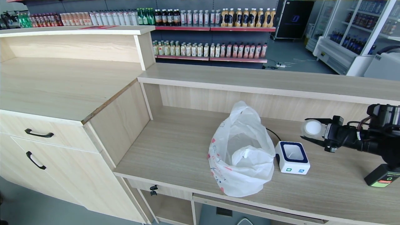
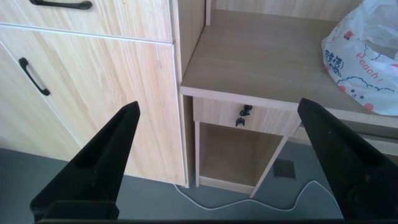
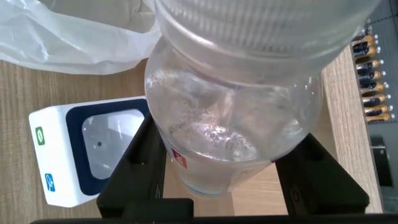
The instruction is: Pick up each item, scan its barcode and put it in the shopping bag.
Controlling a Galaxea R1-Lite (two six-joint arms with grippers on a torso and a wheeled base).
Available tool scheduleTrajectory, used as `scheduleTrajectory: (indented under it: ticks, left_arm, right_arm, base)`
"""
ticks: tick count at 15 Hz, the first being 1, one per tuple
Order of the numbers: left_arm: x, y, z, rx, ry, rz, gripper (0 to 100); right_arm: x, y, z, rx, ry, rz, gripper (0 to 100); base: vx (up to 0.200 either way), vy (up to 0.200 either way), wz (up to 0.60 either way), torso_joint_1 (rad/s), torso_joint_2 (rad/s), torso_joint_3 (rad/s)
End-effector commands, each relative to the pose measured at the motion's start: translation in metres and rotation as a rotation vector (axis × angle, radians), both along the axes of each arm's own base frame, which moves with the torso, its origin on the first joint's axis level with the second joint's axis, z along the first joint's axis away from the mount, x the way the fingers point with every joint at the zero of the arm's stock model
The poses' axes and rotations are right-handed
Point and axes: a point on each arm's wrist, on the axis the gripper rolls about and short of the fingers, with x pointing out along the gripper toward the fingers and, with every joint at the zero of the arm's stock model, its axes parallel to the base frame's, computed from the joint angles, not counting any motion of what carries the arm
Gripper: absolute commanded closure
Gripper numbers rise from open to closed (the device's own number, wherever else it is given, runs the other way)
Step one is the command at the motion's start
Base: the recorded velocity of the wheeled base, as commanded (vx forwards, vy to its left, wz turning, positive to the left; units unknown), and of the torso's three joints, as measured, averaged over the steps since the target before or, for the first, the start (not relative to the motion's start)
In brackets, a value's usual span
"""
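Observation:
My right gripper [image 1: 308, 129] is shut on a clear plastic bottle [image 1: 312, 128] with a white cap, held upright above the counter, just right of and above the white barcode scanner [image 1: 293, 157]. In the right wrist view the bottle [image 3: 236, 124] sits between the black fingers [image 3: 144, 168], with the scanner [image 3: 81, 155] below it and the bag [image 3: 74, 31] beyond. The white shopping bag [image 1: 242, 156] stands open left of the scanner, with something pale inside. My left gripper [image 2: 217, 109] is open, raised beside the counter, with the bag [image 2: 360, 56] off to one side.
A dark box with a green end [image 1: 382, 176] lies on the counter [image 1: 175, 156] at the far right. A taller cabinet with drawers [image 1: 47, 134] stands to the left. A raised ledge [image 1: 265, 81] runs behind the counter, with drink shelves beyond.

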Motion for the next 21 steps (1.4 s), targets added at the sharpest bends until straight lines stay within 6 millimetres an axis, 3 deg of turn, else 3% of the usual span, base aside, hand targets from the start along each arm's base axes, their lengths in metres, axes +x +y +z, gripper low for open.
scheduleTrajectory:
  ticks: [1,21]
  left_arm:
    - [0.0,0.0,0.0,0.0,0.001,0.0,0]
    - [0.0,0.0,0.0,0.0,0.001,0.0,0]
  right_arm:
    - [0.001,0.0,-0.005,0.0,0.011,0.004,100]
    - [0.007,0.008,-0.02,0.01,0.024,0.078,100]
  base:
    - [0.0,0.0,0.0,0.0,0.0,0.0]
    - [0.0,0.0,0.0,0.0,0.0,0.0]
